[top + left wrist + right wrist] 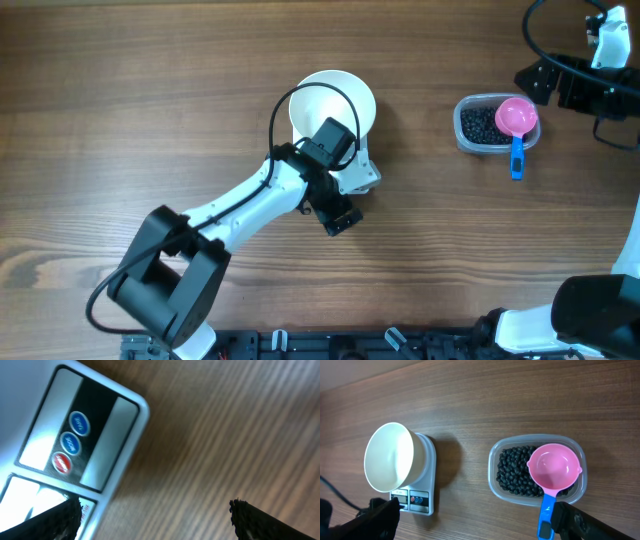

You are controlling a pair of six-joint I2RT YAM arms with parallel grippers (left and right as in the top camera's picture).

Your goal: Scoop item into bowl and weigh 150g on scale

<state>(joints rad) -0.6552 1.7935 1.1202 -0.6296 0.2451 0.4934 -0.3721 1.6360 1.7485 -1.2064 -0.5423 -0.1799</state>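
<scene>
The white bowl point(332, 100) stands on the white scale point(360, 178), and it looks empty in the right wrist view, where the bowl point(390, 457) sits on the scale point(424, 491). The black beans point(480, 122) fill a clear tub point(463, 138), with a pink scoop point(517, 116) on a blue handle resting on top. My left gripper point(338, 212) hovers open just over the scale's front edge; its wrist view shows the button panel point(95, 435) close below the left gripper point(155, 515). My right gripper point(540, 82) is open, apart from the tub, facing the scoop point(554, 466) and beans point(512, 472).
The tub's blue scoop handle point(517, 158) sticks out over the tub rim toward the table's front. The left arm point(240, 205) lies diagonally across the wood table point(150, 100). Black cables point(560, 40) hang at the far right corner.
</scene>
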